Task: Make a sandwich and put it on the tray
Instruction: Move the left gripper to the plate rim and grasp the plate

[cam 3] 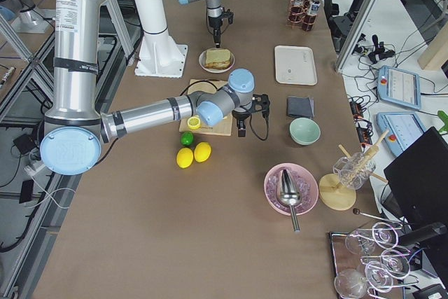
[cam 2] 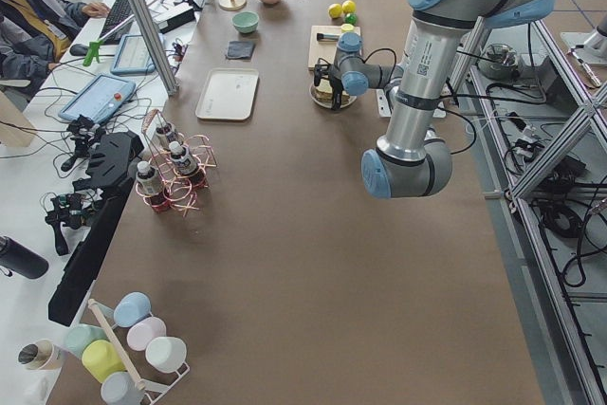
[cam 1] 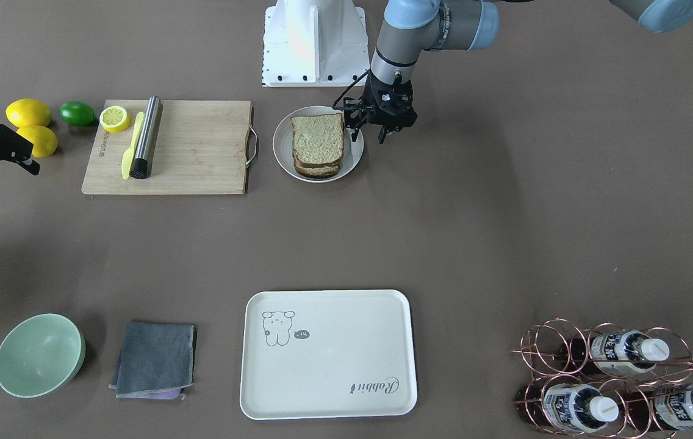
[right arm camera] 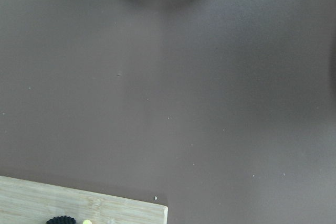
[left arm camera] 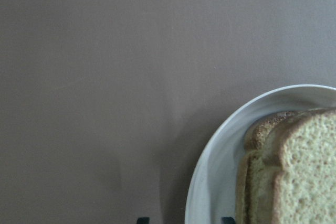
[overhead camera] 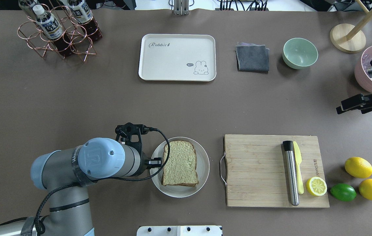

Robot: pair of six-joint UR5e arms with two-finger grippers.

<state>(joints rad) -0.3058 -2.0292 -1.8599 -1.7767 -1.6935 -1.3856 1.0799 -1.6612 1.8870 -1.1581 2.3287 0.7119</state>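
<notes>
The sandwich (cam 1: 318, 145) is a stack of brown-crusted bread slices on a round white plate (cam 1: 282, 149); it also shows in the overhead view (overhead camera: 180, 163). No egg shows between the slices. My left gripper (cam 1: 366, 134) is open and hangs low at the plate's edge beside the sandwich. In the left wrist view the plate rim (left arm camera: 210, 171) lies between the two fingertips. The cream-white tray (cam 1: 334, 366) with the grey drawing is empty at the far side of the table (overhead camera: 169, 62). My right gripper (cam 1: 8, 172) is open and empty, near the lemons.
A bamboo cutting board (overhead camera: 258, 170) holds a metal cylinder (overhead camera: 290, 173), a yellow knife (overhead camera: 298, 170) and a half lemon (overhead camera: 316, 186). Two lemons (overhead camera: 358, 167) and a lime (overhead camera: 343, 192) lie beside it. A grey cloth (overhead camera: 252, 58), a green bowl (overhead camera: 300, 53) and a bottle rack (overhead camera: 58, 31) stand at the far side.
</notes>
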